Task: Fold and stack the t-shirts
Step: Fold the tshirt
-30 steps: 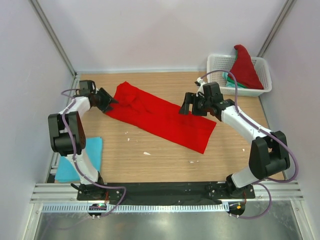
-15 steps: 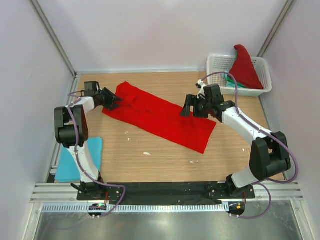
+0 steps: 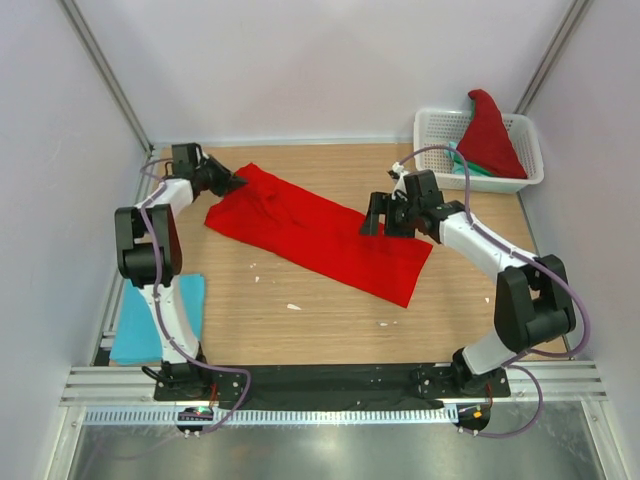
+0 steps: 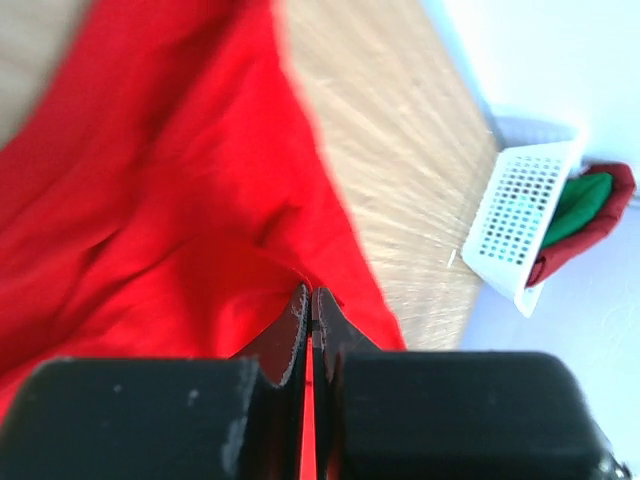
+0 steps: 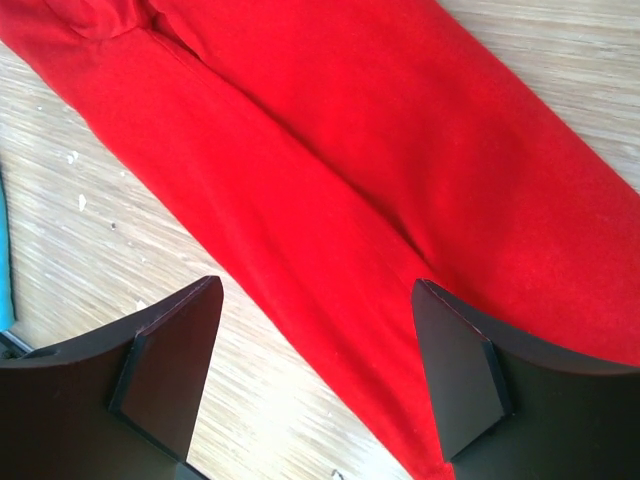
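The left gripper (image 4: 310, 300) is pinched on the spread red t-shirt (image 3: 320, 235); the right gripper (image 5: 315, 370) is spread wide above it.
The left one clamps the cloth's 10 o'clock corner, and the shirt runs toward 4 o'clock across the table (image 3: 300, 320). At 2 o'clock a basket (image 3: 432, 124) holds another red shirt (image 3: 490, 130) over a teal-green shirt (image 3: 470, 166). A light blue shirt (image 3: 128, 342) lies at 8 o'clock.

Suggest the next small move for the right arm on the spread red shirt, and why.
Probably lower the right gripper onto the long red cloth t-shirt and close. Its jaws are open above the shirt's right part, while the left gripper is shut on the far-left corner. A second hold seems needed to fold.
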Controlling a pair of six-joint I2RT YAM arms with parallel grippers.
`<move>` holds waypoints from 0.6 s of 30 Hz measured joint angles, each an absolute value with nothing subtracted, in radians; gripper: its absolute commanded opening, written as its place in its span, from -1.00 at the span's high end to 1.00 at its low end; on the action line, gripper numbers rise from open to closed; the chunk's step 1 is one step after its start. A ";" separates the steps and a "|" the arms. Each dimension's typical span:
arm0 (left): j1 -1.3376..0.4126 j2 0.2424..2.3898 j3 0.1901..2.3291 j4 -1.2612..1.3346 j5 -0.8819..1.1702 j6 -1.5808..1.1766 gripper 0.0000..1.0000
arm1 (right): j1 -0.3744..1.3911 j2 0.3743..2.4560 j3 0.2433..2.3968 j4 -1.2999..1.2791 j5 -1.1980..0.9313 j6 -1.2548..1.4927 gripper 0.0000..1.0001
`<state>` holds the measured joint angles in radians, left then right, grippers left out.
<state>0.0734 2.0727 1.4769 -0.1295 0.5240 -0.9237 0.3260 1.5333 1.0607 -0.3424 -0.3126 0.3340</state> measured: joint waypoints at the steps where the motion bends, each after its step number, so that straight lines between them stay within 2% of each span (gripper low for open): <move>1: 0.065 2.078 1.497 -0.126 0.524 -0.917 1.00 | 0.326 1.546 1.062 -0.339 -0.313 0.334 -0.63; 8: 0.006 2.136 1.642 -0.112 0.518 -0.877 1.00 | 0.326 1.694 1.129 -0.243 -0.314 0.356 -0.56; 9: 0.001 2.151 1.665 -0.111 0.517 -0.871 0.92 | 0.327 1.720 1.156 -0.232 -0.314 0.364 -0.56; 10: -0.001 2.167 1.686 -0.110 0.516 -0.862 0.80 | 0.328 1.746 1.180 -0.220 -0.315 0.371 -0.56; 11: -0.002 2.180 1.700 -0.108 0.516 -0.854 0.51 | 0.331 1.779 1.217 -0.200 -0.317 0.375 -0.56; 13: 0.000 2.201 1.713 -0.109 0.508 -0.844 0.11 | 0.341 1.841 1.285 -0.156 -0.317 0.381 -0.56; 14: 0.002 2.207 1.711 -0.112 0.496 -0.836 -0.28 | 0.348 1.869 1.317 -0.140 -0.320 0.385 -0.54; 16: 0.004 2.209 1.700 -0.128 0.469 -0.822 -0.35 | 0.364 1.930 1.381 -0.093 -0.328 0.394 -0.52; 18: 0.005 2.201 1.690 -0.151 0.426 -0.792 -0.29 | 0.381 1.994 1.446 -0.044 -0.341 0.404 -0.43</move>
